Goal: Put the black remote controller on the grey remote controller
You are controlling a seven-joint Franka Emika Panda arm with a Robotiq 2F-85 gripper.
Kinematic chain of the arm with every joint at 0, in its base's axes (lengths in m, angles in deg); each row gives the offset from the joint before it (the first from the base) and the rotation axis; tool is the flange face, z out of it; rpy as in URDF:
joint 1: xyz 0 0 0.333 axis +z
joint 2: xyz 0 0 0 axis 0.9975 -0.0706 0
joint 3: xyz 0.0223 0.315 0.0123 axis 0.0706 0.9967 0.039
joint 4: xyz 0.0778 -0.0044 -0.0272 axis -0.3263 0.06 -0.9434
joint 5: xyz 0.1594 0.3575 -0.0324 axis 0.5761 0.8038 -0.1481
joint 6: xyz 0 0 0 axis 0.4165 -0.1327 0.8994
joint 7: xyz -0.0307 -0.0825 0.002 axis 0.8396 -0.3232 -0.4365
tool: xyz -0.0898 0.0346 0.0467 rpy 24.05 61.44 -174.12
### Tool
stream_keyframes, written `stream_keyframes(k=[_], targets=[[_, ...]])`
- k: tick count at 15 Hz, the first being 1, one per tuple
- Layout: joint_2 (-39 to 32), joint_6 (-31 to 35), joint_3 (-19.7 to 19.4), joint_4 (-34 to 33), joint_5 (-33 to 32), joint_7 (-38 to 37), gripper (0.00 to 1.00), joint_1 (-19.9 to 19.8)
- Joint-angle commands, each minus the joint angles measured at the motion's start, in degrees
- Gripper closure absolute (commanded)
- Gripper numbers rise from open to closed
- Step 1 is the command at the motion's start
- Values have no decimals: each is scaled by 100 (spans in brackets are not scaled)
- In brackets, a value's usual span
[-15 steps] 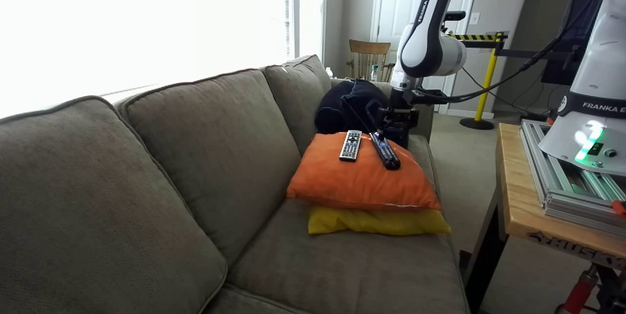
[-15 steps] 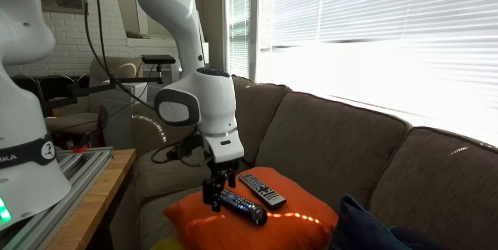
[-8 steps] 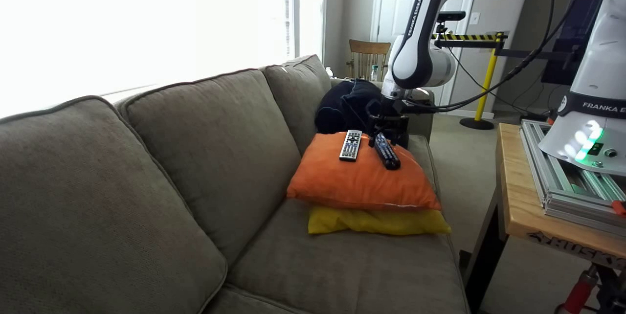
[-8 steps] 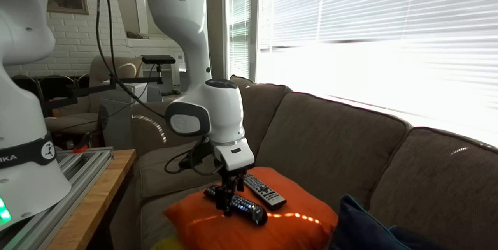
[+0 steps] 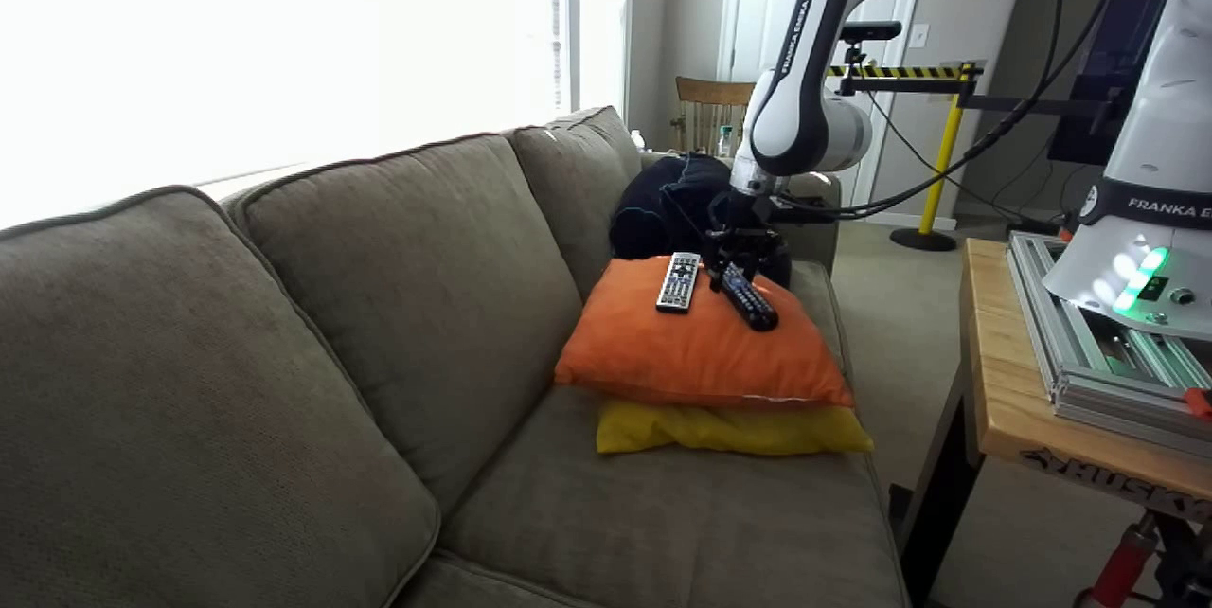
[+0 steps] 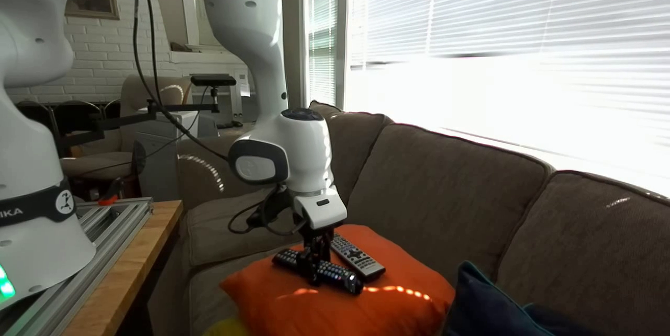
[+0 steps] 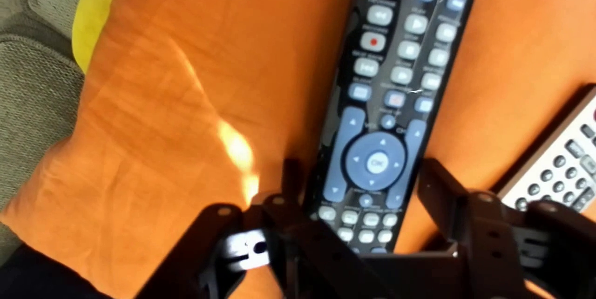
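The black remote controller (image 7: 402,52) lies face up on an orange pillow (image 5: 701,362), in both exterior views too. My gripper (image 7: 359,173) has come down over it, pointing downward, one finger along each long side. The right finger (image 7: 440,189) meets the remote's edge in the wrist view; the left finger (image 7: 292,178) sits close against the shadowed other side, where contact is hard to see. The jaws are still closing on it, just below its middle. Beside it rests the grey remote controller (image 6: 357,256), on the same pillow and apart from the gripper.
Under the orange pillow is a yellow one (image 5: 734,428), on the seat of a sofa. A dark bundle (image 5: 663,205) sits behind the pillows. The sofa back (image 6: 450,189) rises alongside, and a dark blue cushion (image 6: 494,307) stands nearby. The robot's wooden table (image 5: 1004,381) is beside the sofa.
My gripper has moved toward the sofa back and down over the black remote, and its jaws are closing in around it. The remote has turned slightly. The grey remote has not moved.
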Motion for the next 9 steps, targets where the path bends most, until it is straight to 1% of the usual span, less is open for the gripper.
stream_keyframes(k=[1, 2, 3, 4, 5, 6, 9], targets=[[-6, -159, -141, -55, -121, -216, 64, 148], [121, -304, -234, 8, -87, -276, 69, 254], [308, -407, -331, 123, -68, -321, 69, 368], [493, -527, -431, 225, -67, -348, 69, 475], [707, -679, -640, 340, -68, -393, 69, 685], [869, -848, -777, 404, -88, -426, 69, 811], [1436, -1426, -1283, 598, -317, -443, 69, 1212]])
